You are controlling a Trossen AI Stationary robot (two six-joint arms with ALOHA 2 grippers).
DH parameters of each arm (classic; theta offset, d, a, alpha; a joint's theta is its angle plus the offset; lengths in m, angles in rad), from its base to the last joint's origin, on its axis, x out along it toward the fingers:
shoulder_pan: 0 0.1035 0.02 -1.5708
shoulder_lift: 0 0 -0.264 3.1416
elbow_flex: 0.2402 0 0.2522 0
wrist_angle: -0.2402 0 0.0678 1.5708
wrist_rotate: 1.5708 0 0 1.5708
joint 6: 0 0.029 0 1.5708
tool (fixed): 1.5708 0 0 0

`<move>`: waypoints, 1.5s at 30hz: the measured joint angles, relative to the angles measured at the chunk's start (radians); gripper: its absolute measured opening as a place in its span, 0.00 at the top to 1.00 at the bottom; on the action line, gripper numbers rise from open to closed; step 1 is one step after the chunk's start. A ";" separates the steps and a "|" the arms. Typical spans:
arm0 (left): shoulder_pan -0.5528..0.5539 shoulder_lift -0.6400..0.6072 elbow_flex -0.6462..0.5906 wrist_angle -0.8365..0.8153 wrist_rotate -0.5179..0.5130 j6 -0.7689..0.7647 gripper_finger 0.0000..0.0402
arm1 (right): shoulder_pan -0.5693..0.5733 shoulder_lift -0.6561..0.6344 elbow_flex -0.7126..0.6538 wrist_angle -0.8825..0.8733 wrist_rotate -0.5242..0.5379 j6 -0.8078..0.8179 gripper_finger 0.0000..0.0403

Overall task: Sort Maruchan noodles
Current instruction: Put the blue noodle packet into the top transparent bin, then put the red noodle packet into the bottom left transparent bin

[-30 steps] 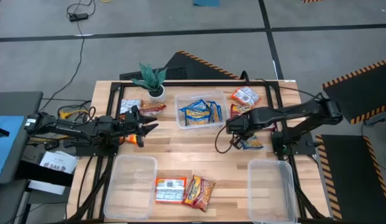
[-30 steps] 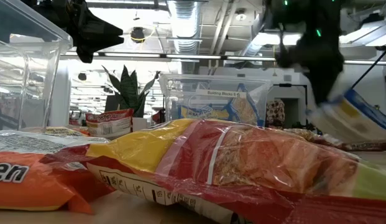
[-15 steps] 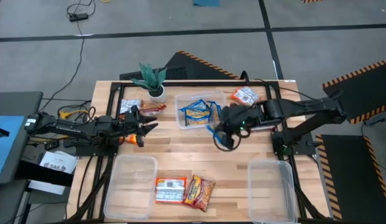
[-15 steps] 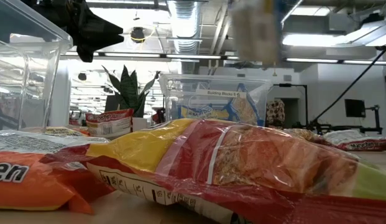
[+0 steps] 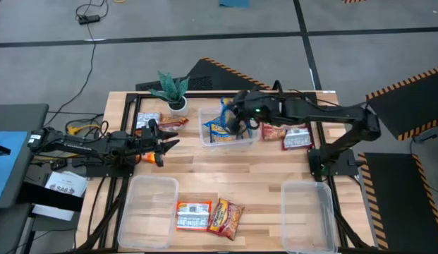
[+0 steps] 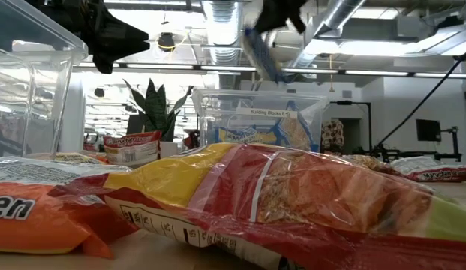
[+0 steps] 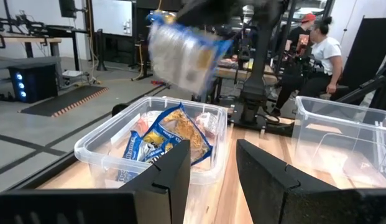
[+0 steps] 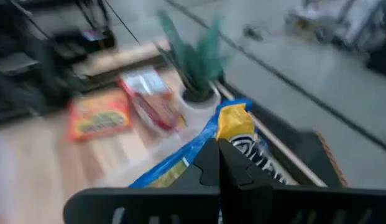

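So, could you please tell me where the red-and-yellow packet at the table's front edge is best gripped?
Grip the red-and-yellow packet by one short crimped end, coming straight down from above. It lies flat, and the orange packet sits close against one long side, so an end seam looks easier for a claw to pinch.

Three clear tubs (image 5: pixel 227 134) and one potted plant (image 5: pixel 174 90) stand on the surface (image 5: pixel 261 187). Eight loose noodle packets (image 5: pixel 193 215) lie outside the tubs — several blue ones inside the middle tub, too overlapped to count.

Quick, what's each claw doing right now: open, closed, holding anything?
Left gripper: open, holding nothing, waiting at the table's left side.
Right gripper: closed on a blue-and-yellow noodle packet, above the clear tub.
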 joint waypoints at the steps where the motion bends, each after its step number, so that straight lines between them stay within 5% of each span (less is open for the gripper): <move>1: 0.000 0.000 0.000 0.000 0.000 0.000 0.71 | -0.011 0.014 -0.002 -0.027 0.000 0.012 0.98; 12: 0.000 0.000 0.000 0.001 0.001 -0.003 0.71 | -0.043 0.153 -0.002 0.028 -0.006 0.071 0.89; 20: 0.000 0.000 0.000 0.000 0.002 -0.004 0.71 | -0.032 0.111 -0.001 -0.005 -0.007 0.062 0.64; 26: 0.000 0.000 0.000 -0.018 0.003 -0.027 0.71 | 0.038 0.000 -0.019 -0.215 0.013 0.042 0.48; 33: 0.000 0.000 0.000 -0.029 0.010 -0.063 0.71 | 0.204 -0.185 -0.221 -0.276 0.186 0.166 0.44; 45: 0.000 0.010 0.000 -0.021 -0.020 -0.076 0.71 | 0.441 -0.415 -0.531 -0.090 0.539 0.305 0.45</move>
